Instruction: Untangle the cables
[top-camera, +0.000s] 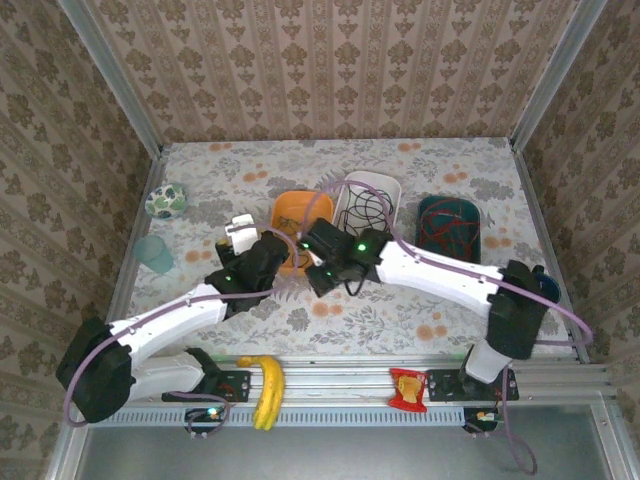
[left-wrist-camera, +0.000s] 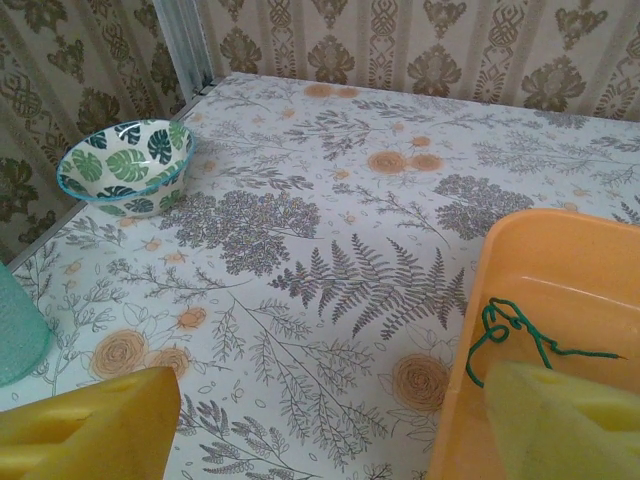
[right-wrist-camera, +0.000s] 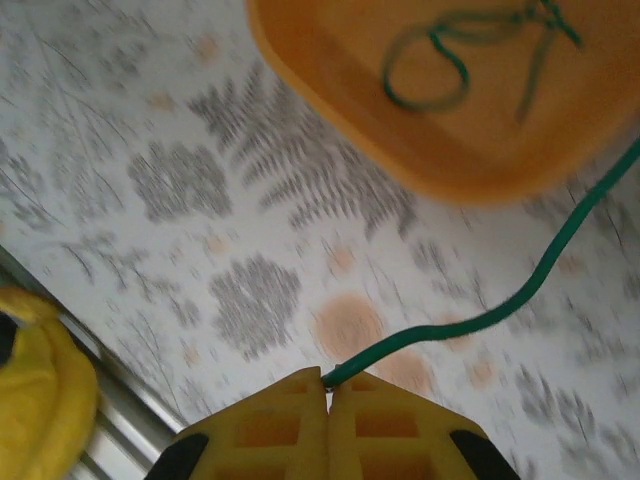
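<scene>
Item: green cable (right-wrist-camera: 520, 290). A small knotted loop is lodged inside the orange tray (top-camera: 290, 210), which is set mid-table toward the far edge. A long strand is run over the table beside the tray (the join between the two is out of frame) and is pinched in the tightly closed fingers of the right gripper (right-wrist-camera: 328, 395). Left gripper (left-wrist-camera: 320, 430): spread wide, nothing held, one finger placed over the tray's left rim and the other over bare table. Black cable (top-camera: 368, 208) is kept in the white tray (top-camera: 390, 180) just beside it, and red cable (top-camera: 452, 230) in the dark tray (top-camera: 421, 222) nearer the right edge. Hazards: the knot may be drawn tighter by a hard pull. The unpinned tray may be dragged toward the near edge. The thin strand may be lost from the pinch.
</scene>
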